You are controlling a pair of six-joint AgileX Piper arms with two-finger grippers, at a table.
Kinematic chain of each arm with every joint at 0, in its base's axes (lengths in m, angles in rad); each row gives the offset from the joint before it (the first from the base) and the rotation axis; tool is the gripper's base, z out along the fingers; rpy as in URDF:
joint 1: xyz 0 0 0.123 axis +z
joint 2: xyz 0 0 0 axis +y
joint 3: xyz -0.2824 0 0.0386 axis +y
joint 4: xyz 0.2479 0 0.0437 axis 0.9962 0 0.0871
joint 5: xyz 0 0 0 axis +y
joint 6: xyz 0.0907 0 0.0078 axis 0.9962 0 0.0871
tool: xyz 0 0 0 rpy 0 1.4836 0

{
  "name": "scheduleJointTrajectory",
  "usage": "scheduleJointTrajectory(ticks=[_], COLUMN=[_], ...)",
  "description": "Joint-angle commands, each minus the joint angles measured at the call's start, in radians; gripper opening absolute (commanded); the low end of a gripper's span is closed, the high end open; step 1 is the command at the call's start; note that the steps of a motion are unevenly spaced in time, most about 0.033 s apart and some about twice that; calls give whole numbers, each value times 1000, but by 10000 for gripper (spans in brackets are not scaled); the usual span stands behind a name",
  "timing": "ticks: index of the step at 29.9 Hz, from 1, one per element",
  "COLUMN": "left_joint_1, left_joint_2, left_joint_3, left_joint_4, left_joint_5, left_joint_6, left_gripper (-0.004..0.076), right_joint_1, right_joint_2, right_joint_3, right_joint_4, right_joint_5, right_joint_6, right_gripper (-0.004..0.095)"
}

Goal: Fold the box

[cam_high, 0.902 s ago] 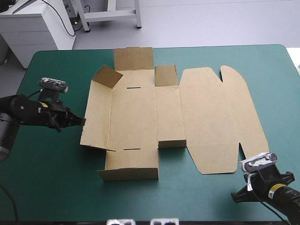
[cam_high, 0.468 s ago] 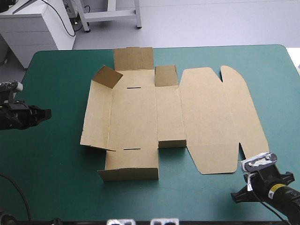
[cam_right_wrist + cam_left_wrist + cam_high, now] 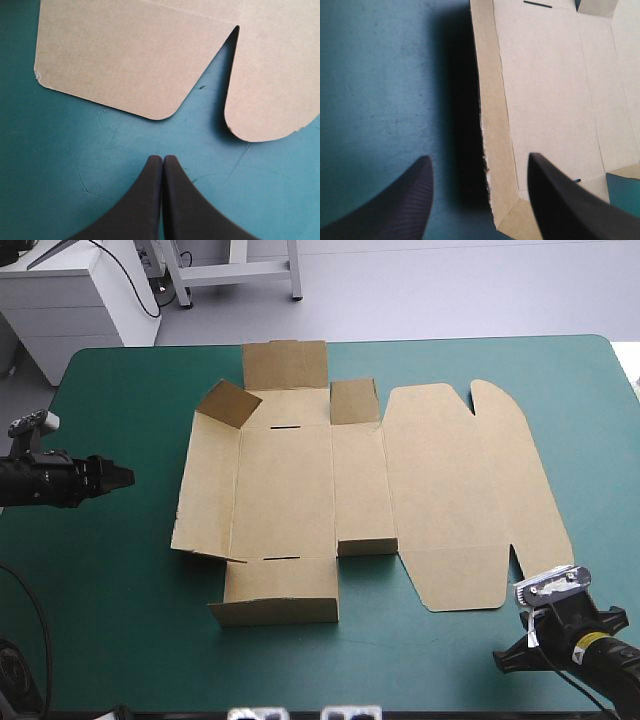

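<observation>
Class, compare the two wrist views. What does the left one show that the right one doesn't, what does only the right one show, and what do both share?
Left wrist only: the left gripper, open, with the box edge ahead of it, and a slot in the board. Right wrist only: the right gripper, shut, facing two separate rounded flaps. Both: the box lying on the cover, with neither gripper touching it.

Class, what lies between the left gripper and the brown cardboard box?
Only bare teal-green cover, between left gripper and brown cardboard box, in the high view.
</observation>
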Motion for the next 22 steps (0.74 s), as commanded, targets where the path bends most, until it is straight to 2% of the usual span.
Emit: scheduleJointTrajectory(ticks=[1,8,22], left_joint_1=[1,-63,-283], left_joint_2=[9,69,239], left_joint_3=[-25,29,89], left_joint_4=[-60,-60,-60], left_joint_5=[62,53,-93], left_joint_6=[6,25,32], left_gripper=[515,512,512], right_joint_1=[1,1,1], right_joint_2=[5,5,5], right_joint_3=[-28,-28,-28], right_joint_4=[-9,-9,-8], right_joint_5=[-45,-47,-45], right_joint_6=[-8,-8,-8], right_gripper=[-14,-14,-14])
